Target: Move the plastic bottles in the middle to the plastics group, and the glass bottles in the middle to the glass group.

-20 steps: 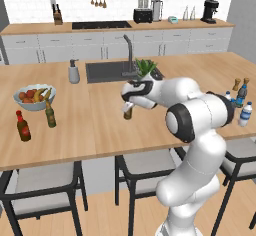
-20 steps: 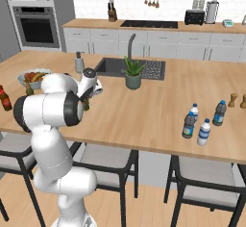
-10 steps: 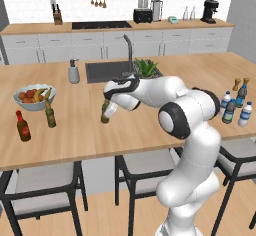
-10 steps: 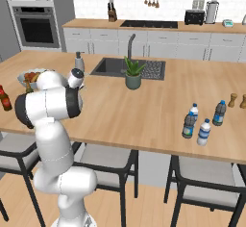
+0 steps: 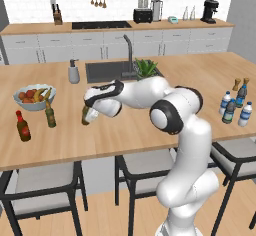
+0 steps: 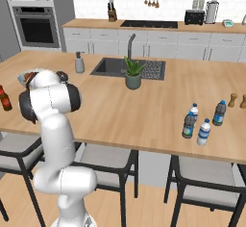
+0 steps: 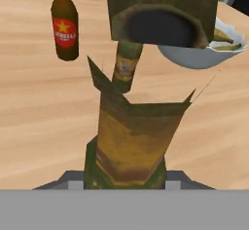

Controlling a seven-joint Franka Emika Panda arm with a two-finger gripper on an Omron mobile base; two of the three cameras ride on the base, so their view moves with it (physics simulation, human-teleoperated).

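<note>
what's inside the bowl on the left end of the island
The bowl holds mixed fruit, red, orange and yellow pieces. What lies beneath the top layer is covered. An olive bottle stands in front, hiding part of its wall.

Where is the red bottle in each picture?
Left base view: the red bottle stands at the far left of the counter, in front of the fruit bowl.
Right base view: the red bottle stands at the left edge, left of the arm.
Hand view: the red bottle stands at top left on the wood.
Shared landmark: the fruit bowl.
</note>
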